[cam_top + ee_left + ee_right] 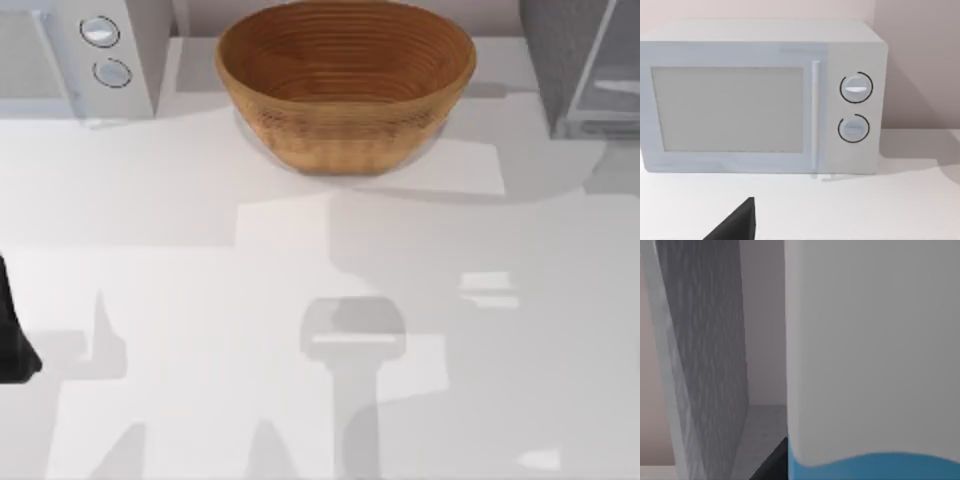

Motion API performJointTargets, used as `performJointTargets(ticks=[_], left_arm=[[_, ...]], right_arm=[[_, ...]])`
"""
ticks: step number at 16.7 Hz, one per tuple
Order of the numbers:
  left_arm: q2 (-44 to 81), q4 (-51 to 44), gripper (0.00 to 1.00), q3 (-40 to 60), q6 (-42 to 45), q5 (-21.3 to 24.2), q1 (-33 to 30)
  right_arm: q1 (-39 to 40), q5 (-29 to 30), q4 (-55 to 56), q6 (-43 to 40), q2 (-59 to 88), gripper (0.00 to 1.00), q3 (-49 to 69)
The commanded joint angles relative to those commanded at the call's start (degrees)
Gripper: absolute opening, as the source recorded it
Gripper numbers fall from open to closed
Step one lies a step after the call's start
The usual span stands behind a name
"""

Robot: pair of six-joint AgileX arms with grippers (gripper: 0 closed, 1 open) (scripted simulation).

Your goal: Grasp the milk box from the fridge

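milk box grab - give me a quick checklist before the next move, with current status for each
1. Milk box near the right wrist camera: ok, its white face with a blue band below looms very close.
2. Right grip on the carton: cannot tell, only one finger is visible beside it.
3. Fridge reachable: ok, it stands at the table's far right corner, and the right wrist view shows a grey speckled panel beside the carton.
4. Basket out of the way: ok, it sits at far centre, apart from the fridge.
5. Left arm parked: ok, at the table's left edge, its wrist camera facing the white microwave.
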Motion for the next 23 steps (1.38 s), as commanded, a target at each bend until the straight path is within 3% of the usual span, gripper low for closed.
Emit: performJointTargets(ticks=[13,17,23], left_arm=[[0.0,0.0,1.0,0.0,0.0,0.0,0.0],[0.0,0.0,1.0,0.0,0.0,0.0,0.0],[0.0,0.0,1.0,0.0,0.0,0.0,0.0]], right_arm=[[8.2,7.21,-40.61,-0.36,-72.86,0.0,-31.34],[9.65,8.44,-46.55,-0.55,-82.32,0.0,-35.68],[9.66,8.52,-47.16,-0.46,-83.16,0.0,-36.07]])
